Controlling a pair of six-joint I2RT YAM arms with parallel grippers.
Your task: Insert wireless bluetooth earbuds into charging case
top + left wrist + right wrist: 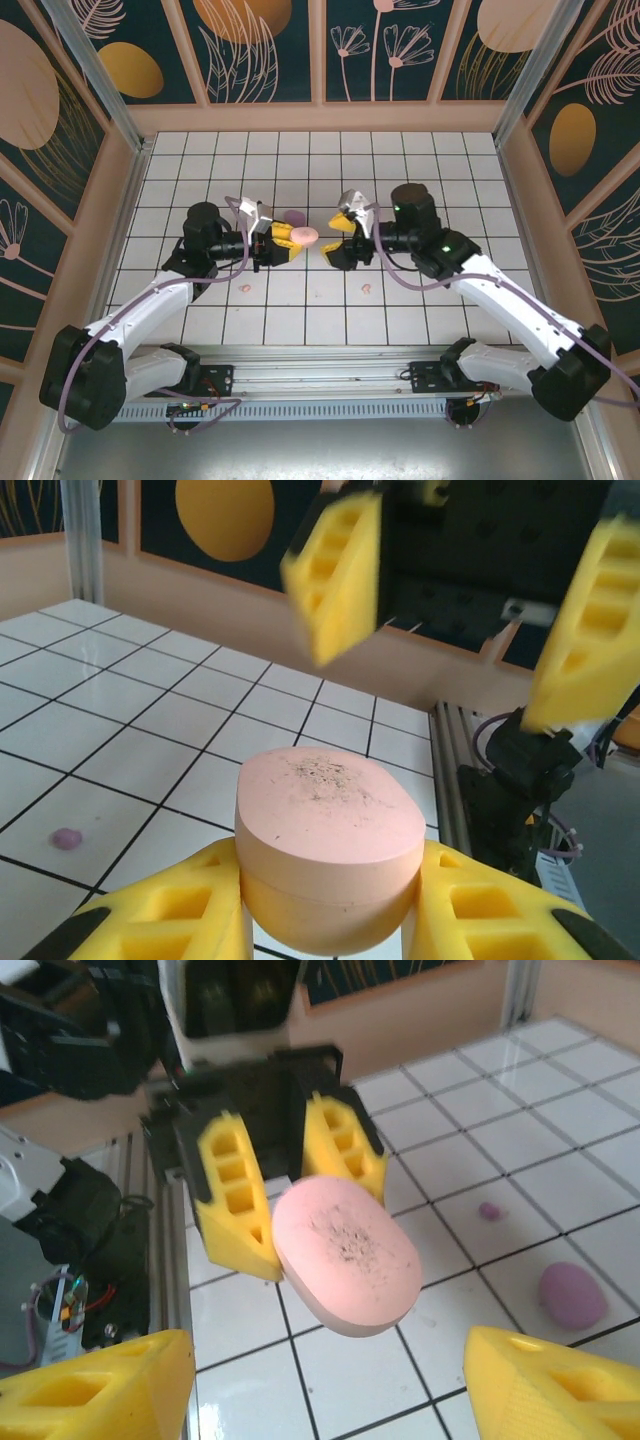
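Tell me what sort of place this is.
Probably a robot test cell, not a home: a white tiled table boxed in by leaf-patterned wall panels on aluminium posts, with the left arm, gripping a pink case, and the right arm bolted to a rail at its near edge.

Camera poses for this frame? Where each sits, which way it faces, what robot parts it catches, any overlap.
Top external: above and behind the bases, looking down on the tiled table; shows both arms, left gripper and right gripper.
Left wrist: on the left arm, facing the open right gripper; own fingers at bottom.
Right wrist: on the right arm, facing the left gripper; own fingers at bottom.
Shared: all three show the pink case held by the left gripper.
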